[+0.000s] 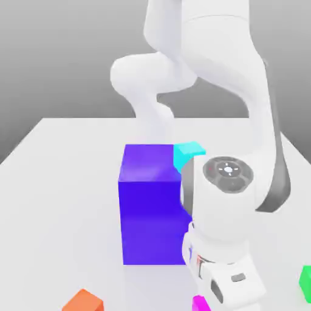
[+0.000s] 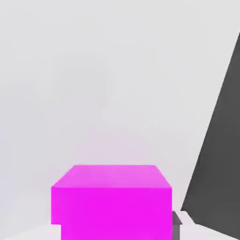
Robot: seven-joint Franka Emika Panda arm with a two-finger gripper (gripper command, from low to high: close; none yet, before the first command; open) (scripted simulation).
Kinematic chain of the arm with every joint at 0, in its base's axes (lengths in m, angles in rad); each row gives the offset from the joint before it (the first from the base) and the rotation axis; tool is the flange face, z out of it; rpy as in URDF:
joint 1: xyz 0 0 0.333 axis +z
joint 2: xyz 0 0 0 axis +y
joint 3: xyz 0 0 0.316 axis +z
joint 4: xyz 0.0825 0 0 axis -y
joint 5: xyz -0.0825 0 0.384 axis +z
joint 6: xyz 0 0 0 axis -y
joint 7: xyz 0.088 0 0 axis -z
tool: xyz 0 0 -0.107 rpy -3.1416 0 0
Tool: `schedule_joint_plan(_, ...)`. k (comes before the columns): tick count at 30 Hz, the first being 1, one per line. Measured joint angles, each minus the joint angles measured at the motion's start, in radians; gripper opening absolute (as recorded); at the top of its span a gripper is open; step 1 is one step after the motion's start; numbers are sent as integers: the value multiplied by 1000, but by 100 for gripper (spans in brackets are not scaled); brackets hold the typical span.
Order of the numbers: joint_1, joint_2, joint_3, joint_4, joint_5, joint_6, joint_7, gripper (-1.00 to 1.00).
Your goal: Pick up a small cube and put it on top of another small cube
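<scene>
White tabletop [image 1: 54, 182] under a grey backdrop carries a big blue block [image 1: 150, 206], a cyan cube [image 1: 188, 153] on top of it, an orange cube [image 1: 83, 301] in front and a green cube [image 1: 305, 282] at the exterior view's right edge. The arm bends low — a magenta cube [image 1: 200, 303] peeks beneath its hand. Seen from the hand, the magenta cube [image 2: 111, 201] looks glossy and sharp-edged — the gripper [image 2: 112, 229] is not closed on it.

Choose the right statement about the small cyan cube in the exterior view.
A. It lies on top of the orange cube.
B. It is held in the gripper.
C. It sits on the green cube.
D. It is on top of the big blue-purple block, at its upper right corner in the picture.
D: the cyan cube sits on top of the big blue-purple block, at its top right corner, far from the orange cube and the green cube.
</scene>
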Motion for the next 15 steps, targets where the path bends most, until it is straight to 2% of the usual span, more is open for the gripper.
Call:
schedule_joint_plan(3,28,-102,-33,-23,-48,-79,32,-100)
schedule_joint_plan(9,173,-168,90,33,-165,-193,-67,-100)
schedule_joint_plan(13,237,-81,156,80,-207,-146,-128,-100)
schedule_joint_plan(14,238,-56,161,84,-207,-125,-132,100)
schedule_joint_plan(15,238,-56,161,84,-207,-125,-132,100)
